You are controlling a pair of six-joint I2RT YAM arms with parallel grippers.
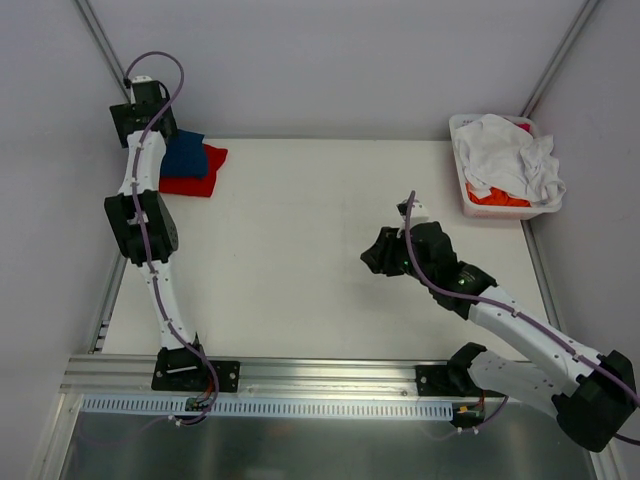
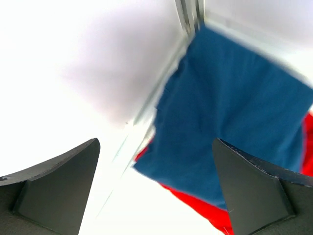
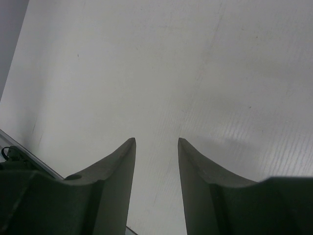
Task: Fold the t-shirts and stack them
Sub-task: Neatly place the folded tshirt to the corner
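Note:
A folded navy blue t-shirt (image 1: 186, 155) lies on top of a folded red t-shirt (image 1: 200, 178) at the table's far left corner. In the left wrist view the blue shirt (image 2: 230, 112) fills the right half, with a strip of the red shirt (image 2: 195, 205) under it. My left gripper (image 2: 156, 147) hangs above the stack, wide open and holding nothing. My right gripper (image 1: 378, 252) hovers over bare table near the middle right; its fingers (image 3: 120, 161) stand apart with nothing between them. White t-shirts (image 1: 505, 155) and an orange one (image 1: 497, 197) are heaped in a bin.
The white bin (image 1: 462, 130) stands at the far right corner against the wall. A metal frame post (image 2: 188, 14) rises behind the stack. Grey walls close in the table (image 1: 300, 260) on three sides.

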